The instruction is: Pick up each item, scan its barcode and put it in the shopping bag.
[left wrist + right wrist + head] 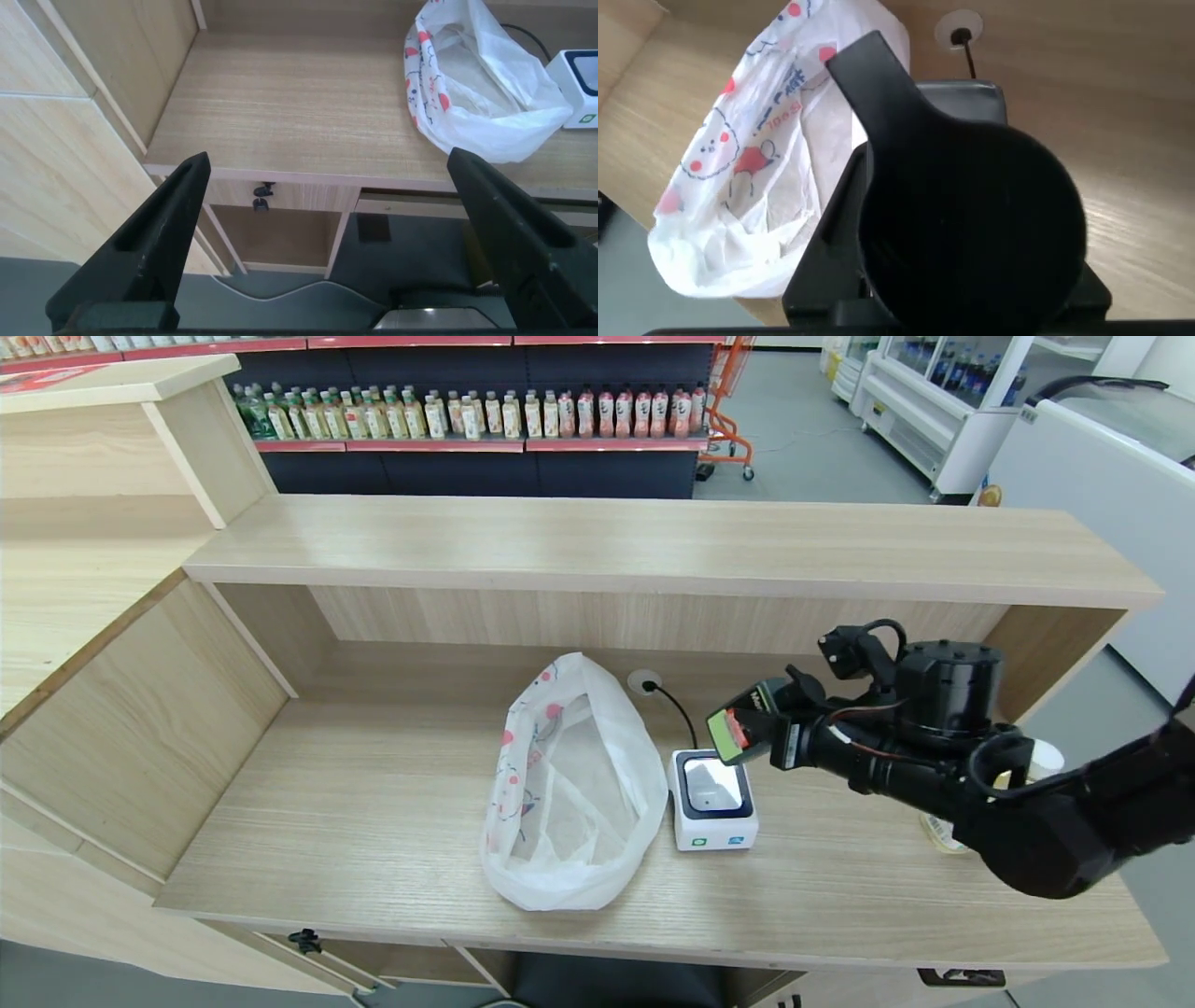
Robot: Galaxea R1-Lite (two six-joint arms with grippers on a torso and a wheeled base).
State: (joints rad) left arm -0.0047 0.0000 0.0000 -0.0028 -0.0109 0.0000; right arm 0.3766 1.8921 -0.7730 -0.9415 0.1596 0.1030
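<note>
The right fingers are closed on a green packet and hold it in the air just above the scanner. The packet's end is tipped down toward the glass, presumably so the window can read its barcode. The scanning step looks to be in hand, and the packet has not yet gone into the bag.

The shopping bag lies on the tabletop right beside the scanner, on the robot's left of it. Its mouth is slack but open, so only a short carry sideways should be needed. The scanner's cable runs back to a round hole by the rear wall.

The left fingers are spread wide with nothing between them. They are held up in front of the tabletop's near edge, well apart from the bag and out of the working arm's way.

A pale object shows partly behind the right arm; I cannot tell what it is.
</note>
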